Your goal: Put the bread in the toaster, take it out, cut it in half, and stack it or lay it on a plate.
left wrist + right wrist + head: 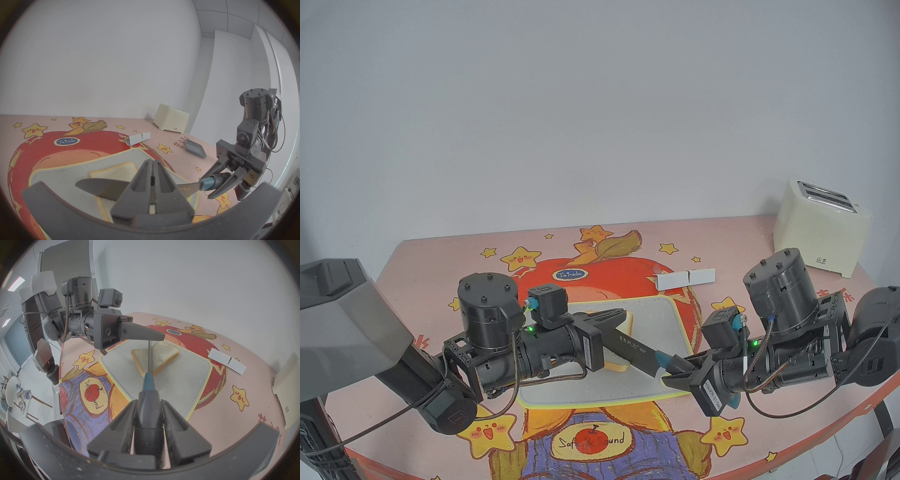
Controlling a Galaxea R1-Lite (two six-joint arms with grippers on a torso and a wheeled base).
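Note:
A slice of bread (626,326) (160,354) lies on the grey cutting board (665,319). My right gripper (677,364) (149,404) is shut on the teal handle of a knife (634,349). The knife's dark blade (101,187) lies across the slice, edge-on in the right wrist view. My left gripper (619,314) (152,162) is shut with nothing in it and hovers just above the bread; I cannot tell whether it touches. A cream toaster (822,228) stands at the table's far right corner, its slots without bread.
A folded white card (685,278) lies beyond the board. A small dark grey tray (195,147) sits on the table by its right edge, in front of the toaster. The table's front edge runs close under both arms.

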